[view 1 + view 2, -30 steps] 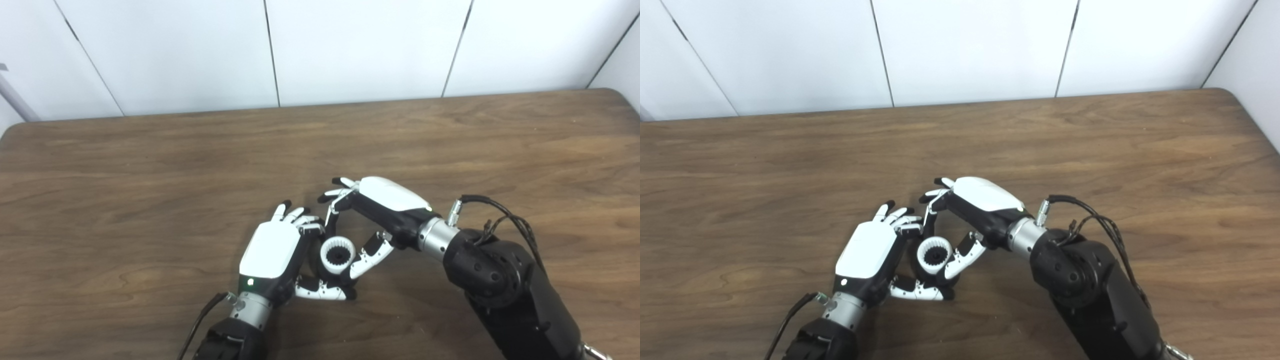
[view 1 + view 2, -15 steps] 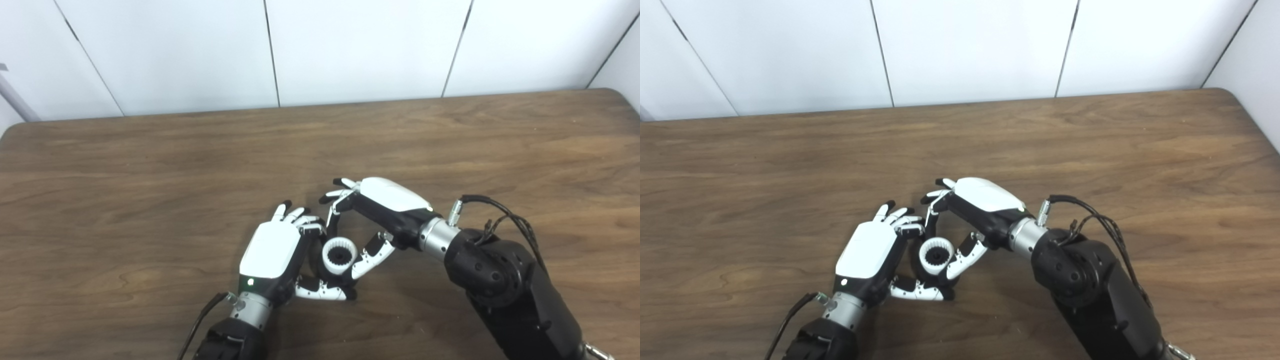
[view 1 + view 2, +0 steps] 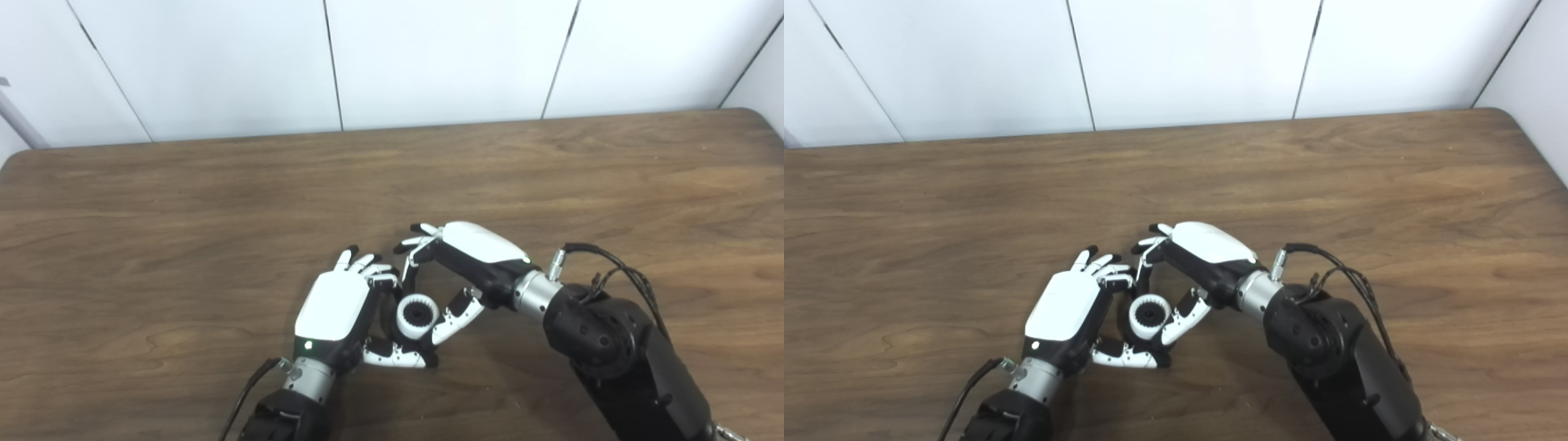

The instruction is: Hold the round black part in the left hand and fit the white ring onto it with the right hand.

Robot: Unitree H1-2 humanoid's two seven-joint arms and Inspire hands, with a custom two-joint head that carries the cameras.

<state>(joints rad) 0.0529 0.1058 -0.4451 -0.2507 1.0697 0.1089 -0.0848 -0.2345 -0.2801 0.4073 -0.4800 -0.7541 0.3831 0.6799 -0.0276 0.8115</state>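
The white ring (image 3: 418, 315) has been pressed lower onto the round black part (image 3: 392, 318), held low over the worktop (image 3: 184, 245) by the left hand (image 3: 334, 309). It is pinched by the right hand (image 3: 456, 269) (seating looks nearly done).

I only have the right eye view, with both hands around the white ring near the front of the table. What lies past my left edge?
Observer: The left eye view shows the table's far left corner. It is rounded, and your picture cuts it off.
Operator: Is anything standing beyond that corner?
Observer: Yes, a grey bar leans across the white wall at the picture's left edge, above the corner. I cannot tell what it belongs to.
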